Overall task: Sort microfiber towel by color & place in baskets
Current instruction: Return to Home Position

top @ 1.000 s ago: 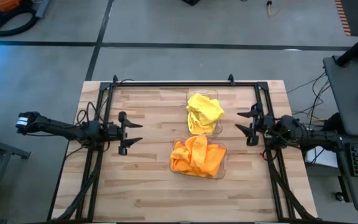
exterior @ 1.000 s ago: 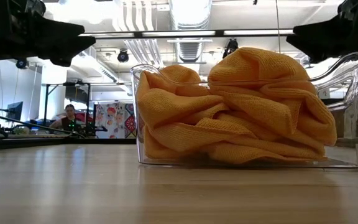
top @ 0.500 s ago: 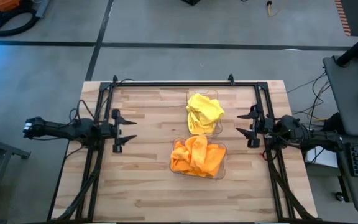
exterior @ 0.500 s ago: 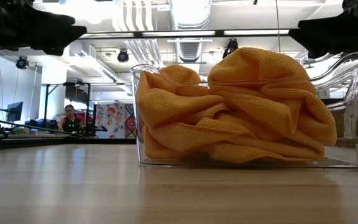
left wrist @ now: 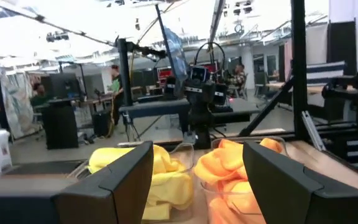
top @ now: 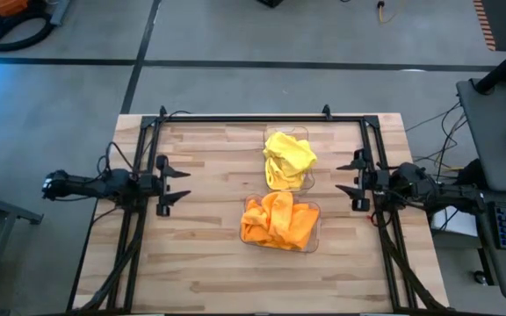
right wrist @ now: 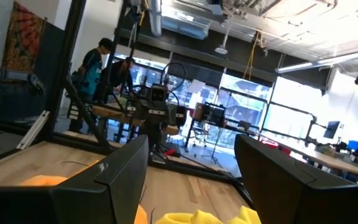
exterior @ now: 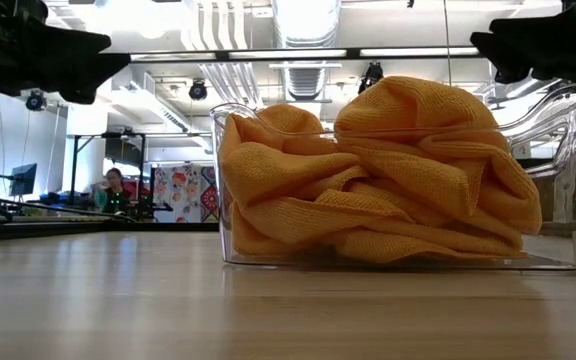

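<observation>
Orange microfiber towels [top: 278, 220] fill the nearer clear basket [top: 314, 230], heaped above its rim [exterior: 558, 105]. Yellow towels [top: 287, 159] fill the farther basket [top: 299, 132], just behind it. My left gripper [top: 174, 183] hangs open at the table's left side, above the wood, fingers pointing toward the baskets with nothing between them. My right gripper [top: 350, 181] hangs open at the right side, also pointing inward with nothing between its fingers. Both piles show in the left wrist view, the yellow towels [left wrist: 166, 180] and the orange towels [left wrist: 235, 168].
A black metal frame [top: 244, 118] runs along the table's far edge and down both sides, carrying the arms. Bare wood lies left of the baskets and along the near edge [top: 235, 281]. People and equipment stand in the room beyond the table.
My left gripper has drawn back toward the table's left edge, away from the baskets, staying open. My right gripper has rolled slightly in place. The towels and baskets have not moved.
</observation>
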Controlling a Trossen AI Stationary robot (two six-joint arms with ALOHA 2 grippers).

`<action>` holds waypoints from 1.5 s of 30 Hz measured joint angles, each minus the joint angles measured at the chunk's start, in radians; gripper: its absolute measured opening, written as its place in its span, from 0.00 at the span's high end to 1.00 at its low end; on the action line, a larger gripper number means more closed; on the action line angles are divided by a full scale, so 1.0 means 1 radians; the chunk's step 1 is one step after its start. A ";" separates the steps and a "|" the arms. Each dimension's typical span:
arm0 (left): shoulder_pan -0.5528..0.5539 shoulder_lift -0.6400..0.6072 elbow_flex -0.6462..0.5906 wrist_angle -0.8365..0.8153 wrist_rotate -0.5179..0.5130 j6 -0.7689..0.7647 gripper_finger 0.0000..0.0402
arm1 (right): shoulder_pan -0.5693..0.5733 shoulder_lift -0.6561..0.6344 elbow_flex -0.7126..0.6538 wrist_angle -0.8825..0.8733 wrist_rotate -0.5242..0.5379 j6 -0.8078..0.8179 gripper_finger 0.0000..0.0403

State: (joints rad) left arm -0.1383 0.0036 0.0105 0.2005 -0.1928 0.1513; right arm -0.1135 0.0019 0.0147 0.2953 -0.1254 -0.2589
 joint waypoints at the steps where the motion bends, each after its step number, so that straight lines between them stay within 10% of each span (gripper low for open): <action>1: 0.000 0.000 0.000 -0.002 -0.013 -0.014 0.42 | 0.000 -0.001 0.000 0.001 -0.005 -0.004 0.41; 9: 0.001 0.019 0.001 -0.135 -0.145 -0.313 0.42 | 0.000 0.010 0.000 -0.045 -0.006 0.039 0.41; 45: 0.001 0.136 0.021 -0.142 -0.145 -0.318 0.42 | 0.000 0.034 0.000 -0.082 -0.005 0.136 0.41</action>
State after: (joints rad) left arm -0.1375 0.1395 0.0319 0.0583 -0.3382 -0.1669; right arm -0.1135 0.0357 0.0147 0.2134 -0.1303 -0.1230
